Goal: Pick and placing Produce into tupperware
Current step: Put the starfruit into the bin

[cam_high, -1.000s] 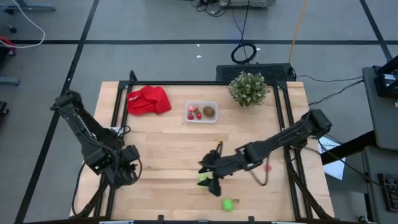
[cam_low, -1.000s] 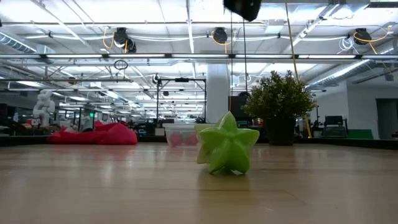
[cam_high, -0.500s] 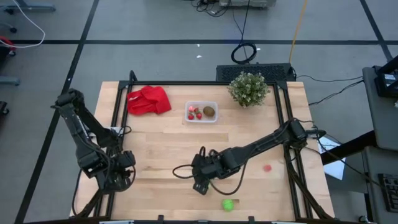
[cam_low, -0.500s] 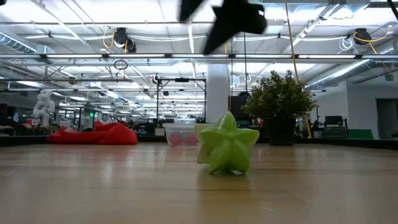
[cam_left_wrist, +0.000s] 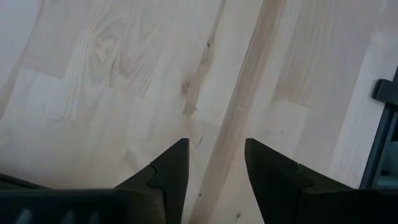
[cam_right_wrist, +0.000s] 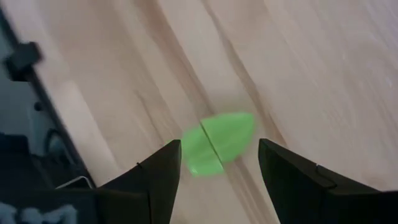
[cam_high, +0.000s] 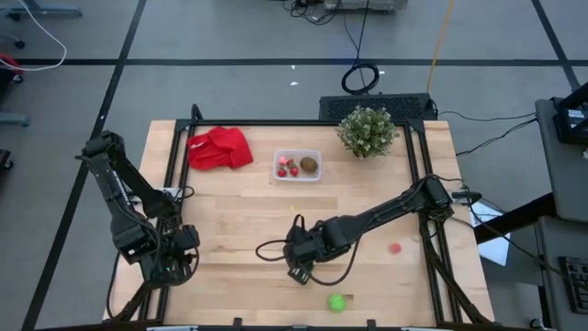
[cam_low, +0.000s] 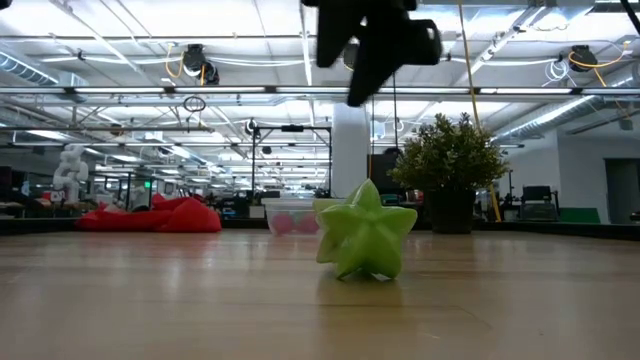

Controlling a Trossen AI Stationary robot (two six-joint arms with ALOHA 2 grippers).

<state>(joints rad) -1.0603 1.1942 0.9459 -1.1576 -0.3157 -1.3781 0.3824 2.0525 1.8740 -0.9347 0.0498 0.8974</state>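
Observation:
A green star-shaped piece of produce rests on its points on the wood near the table's front middle. My right gripper hovers open above it, pointing steeply down, with a finger on either side of the piece and not touching it. In the high view that gripper hides the piece. A round green piece and a small red piece lie on the table nearby. The clear tupperware at the far middle holds red pieces and a brown oval. My left gripper is open over bare wood at the near left.
A red cloth lies at the far left. A potted plant stands at the far right, next to the tupperware. Bare wood stretches between the tupperware and my right gripper. A black frame rail runs along the table's left side.
My right gripper has swung a little toward the table's left edge, tipped from a slant to steeply downward, and sunk over the green star piece, coming into the low view from above. My left gripper has shifted slightly toward the near left corner. The produce has stayed put.

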